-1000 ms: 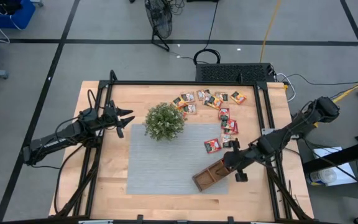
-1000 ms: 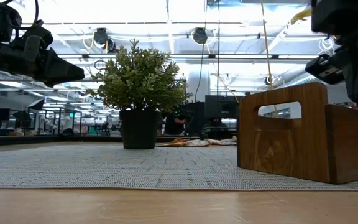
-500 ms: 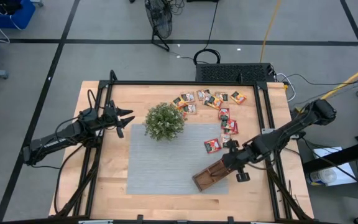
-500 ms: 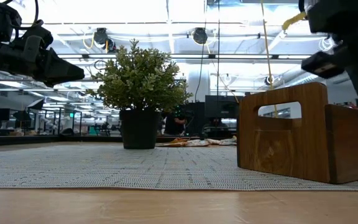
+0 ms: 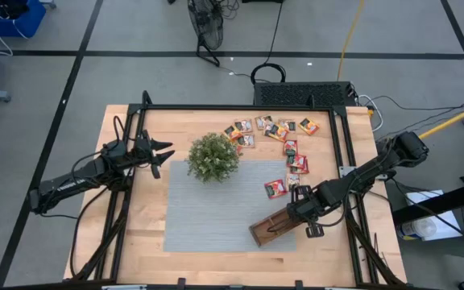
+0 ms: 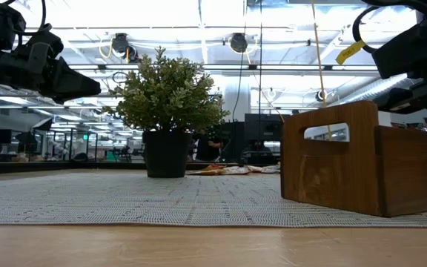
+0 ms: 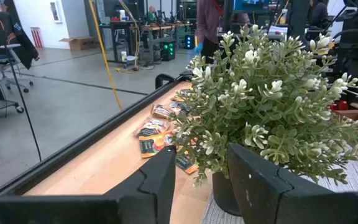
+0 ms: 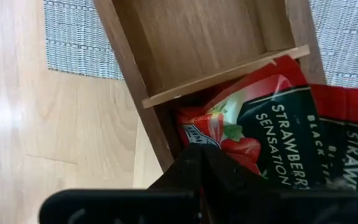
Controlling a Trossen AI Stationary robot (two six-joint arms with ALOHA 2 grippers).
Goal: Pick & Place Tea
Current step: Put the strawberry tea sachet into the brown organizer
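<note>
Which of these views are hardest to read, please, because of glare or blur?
Low view: bright ceiling lights wash out the top and silhouette the plant. Right wrist view: the gripper is a dark blur, yet the sachet print reads clearly. High view: evenly lit.

Smooth wooden tray (image 8: 191, 43), glossy sachet (image 8: 272, 134), woven matt mat (image 5: 216, 201).

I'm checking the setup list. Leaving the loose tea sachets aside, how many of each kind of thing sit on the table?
Potted plant: 1
Wooden tray: 1
Grey mat: 1
Total: 3
</note>
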